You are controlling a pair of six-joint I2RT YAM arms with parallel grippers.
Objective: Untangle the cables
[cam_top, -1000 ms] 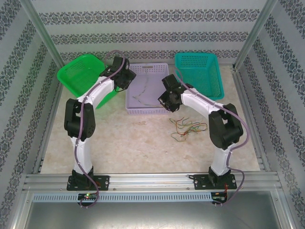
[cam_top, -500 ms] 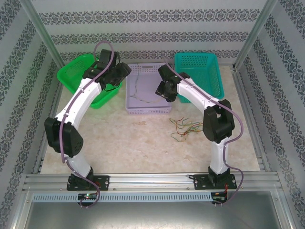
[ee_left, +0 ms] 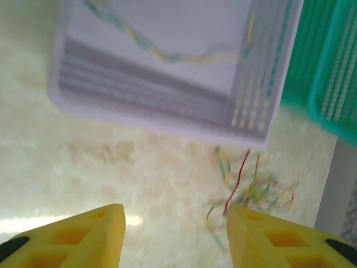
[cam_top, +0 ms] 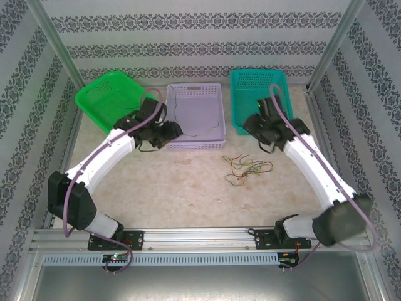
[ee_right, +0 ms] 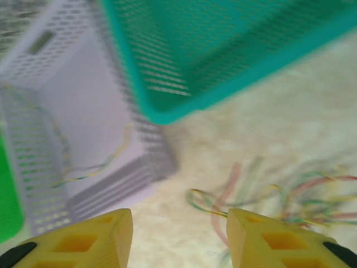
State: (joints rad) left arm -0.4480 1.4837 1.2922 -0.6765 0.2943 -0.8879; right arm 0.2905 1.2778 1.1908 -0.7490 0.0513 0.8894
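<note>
The left end effector (ee_left: 175, 226) had its two yellow fingers spread apart, with nothing between them. The right end effector (ee_right: 178, 226) was spread and empty too. The cables (cam_top: 247, 169) lay in a messy bunch on the bench (cam_top: 188, 185), stretched mostly side to side, near the purple basket (cam_top: 195, 146). One more thin cable (ee_left: 167, 56) lay inside that basket. The bunch sat closer to the right end effector, a little toward the arms' bases from it. I think the right arm had the shorter reach.

Blur smears the loose cables (ee_right: 304, 192), and the teal basket (ee_right: 223, 50) runs off frame.
</note>
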